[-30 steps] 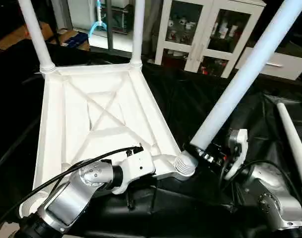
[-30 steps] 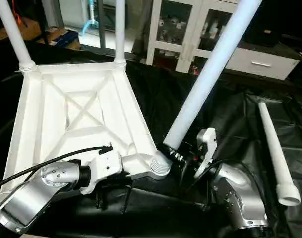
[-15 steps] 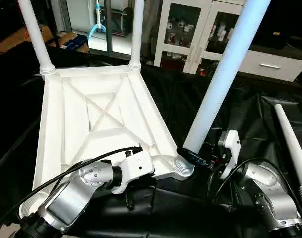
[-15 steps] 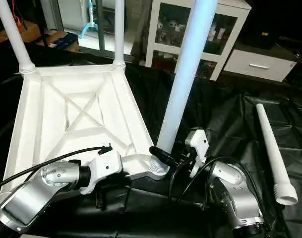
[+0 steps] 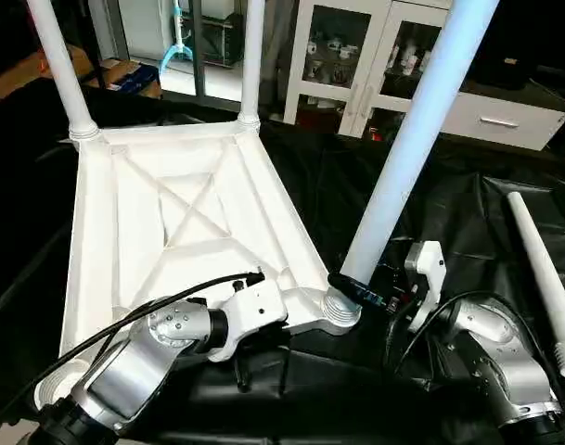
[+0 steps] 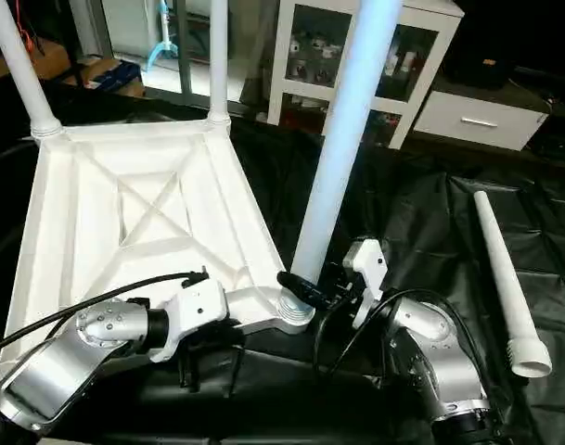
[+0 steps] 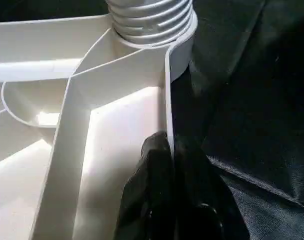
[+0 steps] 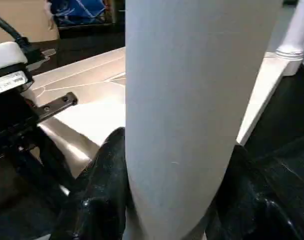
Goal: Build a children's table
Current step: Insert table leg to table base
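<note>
Third leg going into the upturned top; one leg left.

The top (image 5: 171,222) lies underside up on the black sheet (image 5: 430,195), with two legs (image 5: 57,65) standing in its far corner sockets, so I judge the build a little past halfway. The third leg (image 5: 403,153) stands nearly upright with its ribbed end in the near socket (image 5: 340,311), apparently not yet fully seated. The fourth leg (image 6: 505,278) lies loose on the sheet, well off to the right, and its near corner socket is empty. The right gripper (image 5: 370,295) is clamped round the third leg just above the socket. The left gripper (image 7: 172,165) is pinched together on the top's thin near edge wall, steadying it.
</note>
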